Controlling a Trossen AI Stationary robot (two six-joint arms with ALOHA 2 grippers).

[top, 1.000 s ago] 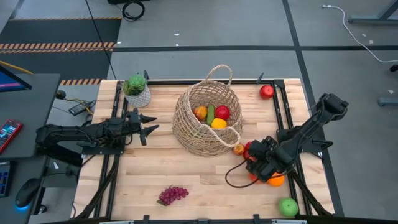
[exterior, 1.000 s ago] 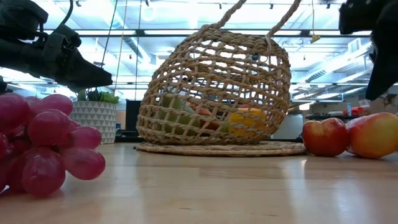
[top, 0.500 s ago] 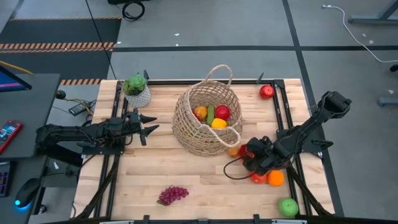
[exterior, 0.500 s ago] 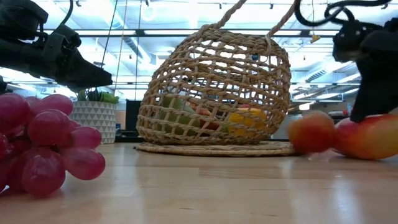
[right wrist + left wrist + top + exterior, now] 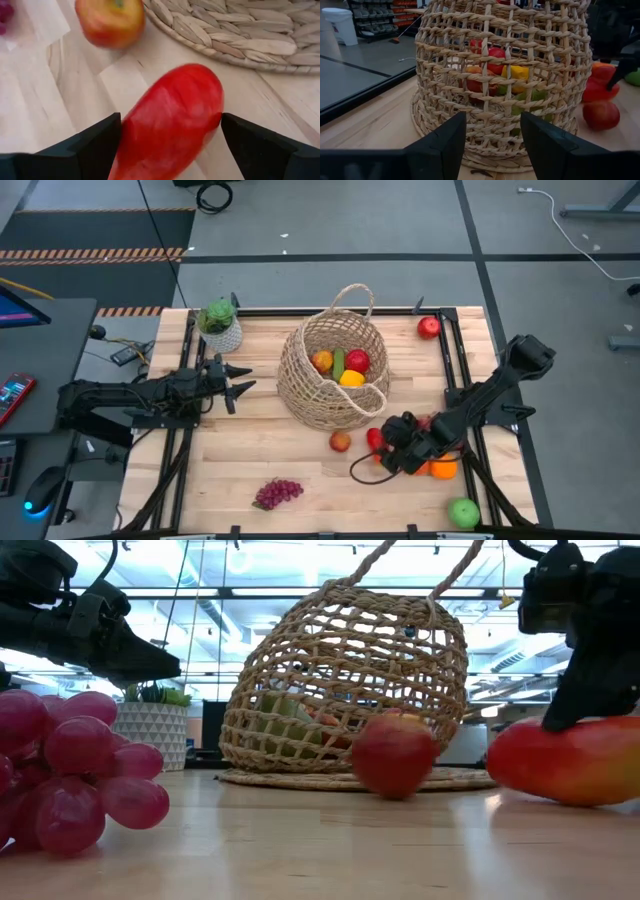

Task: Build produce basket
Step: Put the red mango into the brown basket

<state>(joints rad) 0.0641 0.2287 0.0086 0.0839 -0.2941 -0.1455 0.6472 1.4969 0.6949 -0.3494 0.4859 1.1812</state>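
Right end effector [image 5: 167,145] sits spread directly over the red elongated fruit [image 5: 170,125] just in front of the basket, its long axis running between the fingers, not across.

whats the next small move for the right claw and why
Probably close the right claw on the long red fruit. Its open fingers stand on either side of the fruit, which lies on the table just outside the basket, so a grip looks lined up. The small apple sits loose nearby and can wait. The left claw hangs idle beside the basket.
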